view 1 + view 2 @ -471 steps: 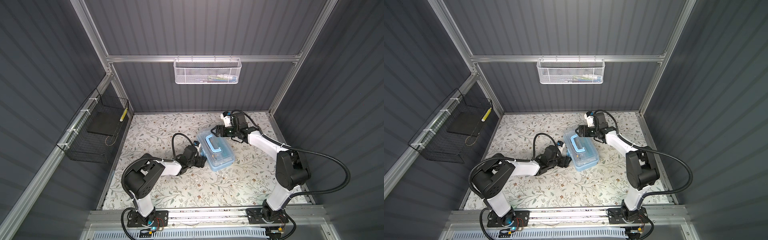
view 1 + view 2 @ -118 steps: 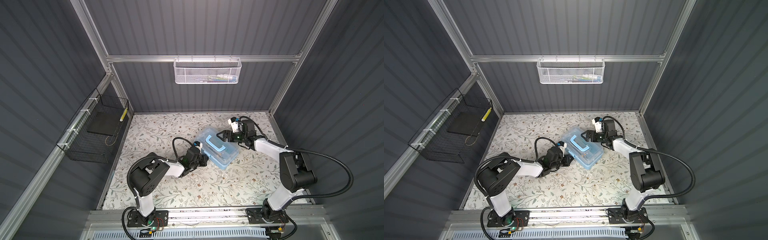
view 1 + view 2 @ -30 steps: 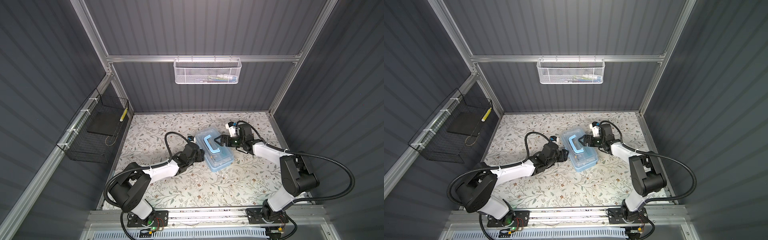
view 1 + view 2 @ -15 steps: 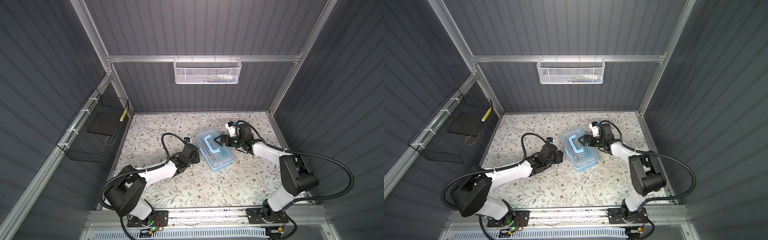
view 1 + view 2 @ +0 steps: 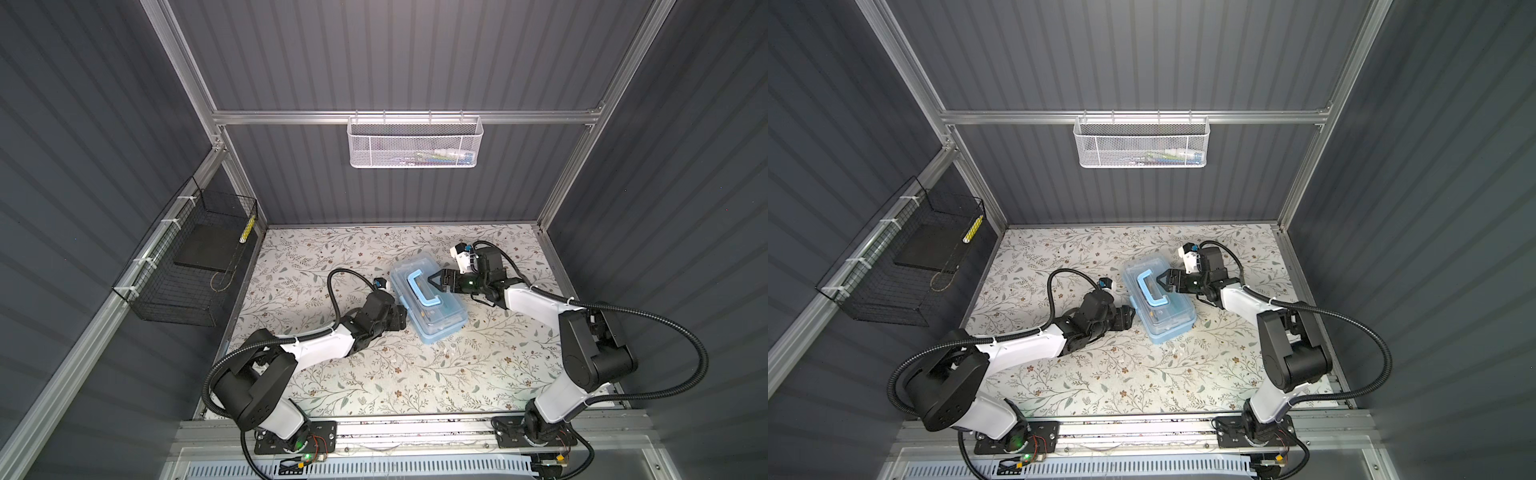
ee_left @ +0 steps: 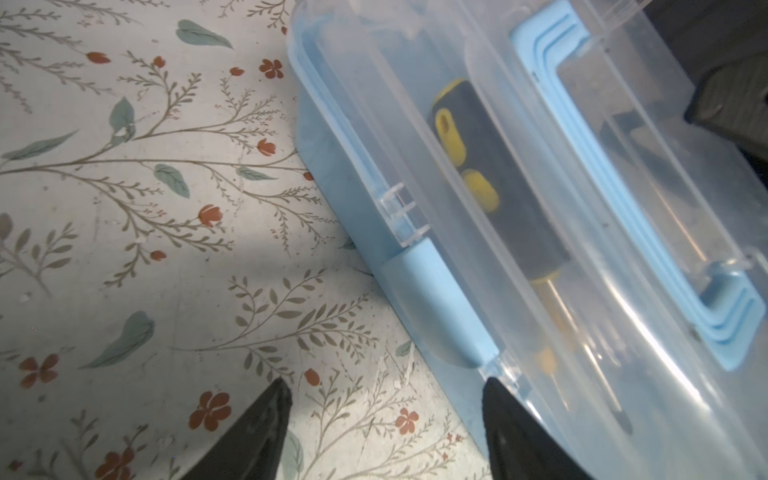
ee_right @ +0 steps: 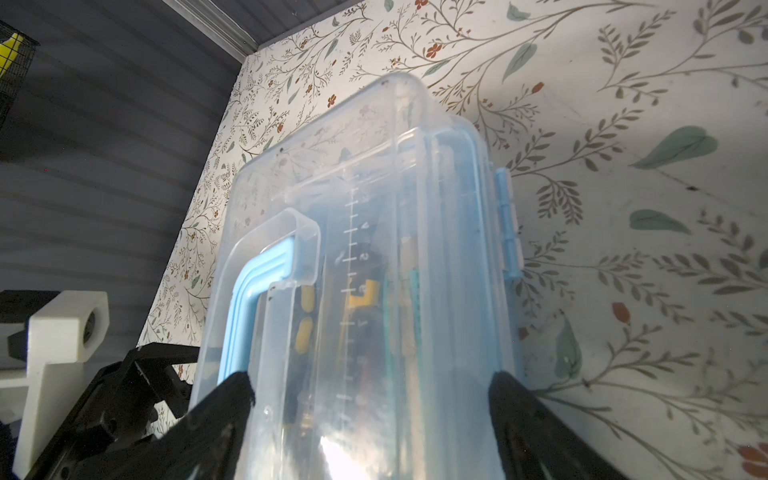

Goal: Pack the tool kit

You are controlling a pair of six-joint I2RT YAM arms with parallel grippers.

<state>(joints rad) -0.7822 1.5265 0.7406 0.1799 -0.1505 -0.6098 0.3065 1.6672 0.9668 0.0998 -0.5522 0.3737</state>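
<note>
We see one box [image 5: 441,316] near the middle of the table [image 5: 332,249], lid down, its one handle [image 5: 419,286] on top. The right gripper [image 5: 435,280] hangs over the lid beside that handle, jaws wide apart and clamped on nothing; we judge it is there to steady the lid. The left gripper [image 6: 384,388], jaws also apart, has one finger at the rim beside the one latch [image 6: 436,307] we can see, probably to snap it shut. Inside we count one screwdriver [image 6: 494,187]; the other tools are too blurred to count. On the walls hang one white basket [image 5: 374,150] and one black basket [image 5: 166,291]
</note>
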